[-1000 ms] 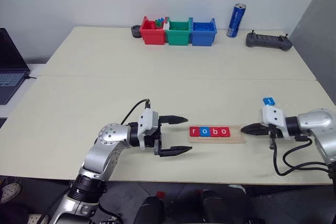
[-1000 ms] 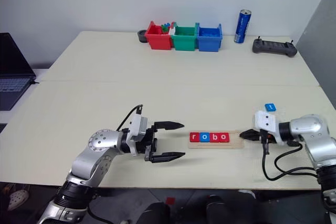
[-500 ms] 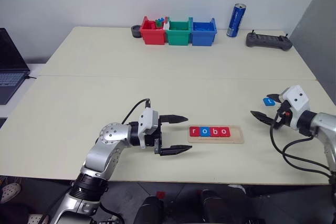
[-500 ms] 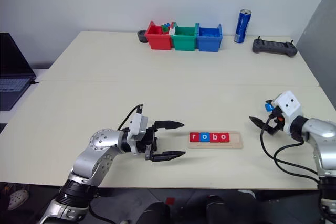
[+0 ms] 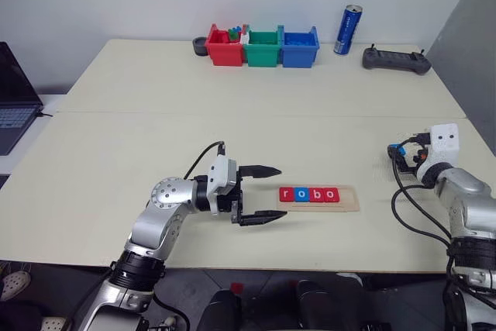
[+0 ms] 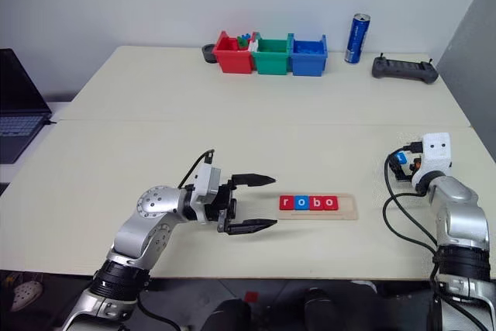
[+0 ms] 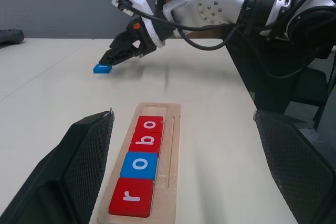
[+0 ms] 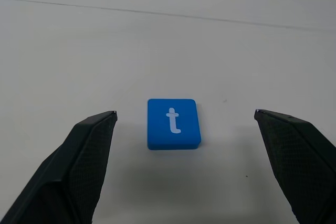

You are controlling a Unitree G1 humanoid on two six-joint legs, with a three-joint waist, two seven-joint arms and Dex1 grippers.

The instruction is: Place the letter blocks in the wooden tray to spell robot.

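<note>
Now the blue t tile lies flat on the bench, well right of the wooden tray where r, o, b, o are seated; it is judged light, stiff and thin, best pinched by opposite edges; the right end effector is spread wide around it, the left end effector likewise spread beside the tray; open bench surrounds the tile, though the bench's right edge is near.

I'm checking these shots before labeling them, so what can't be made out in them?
- Laptop: cut off by the left edge of the head views.
- Contents of the red bin: too small to identify.
- Blue t block: in the head views, mostly hidden behind the right gripper.
- Black controller: its buttons are too small to read.
</note>
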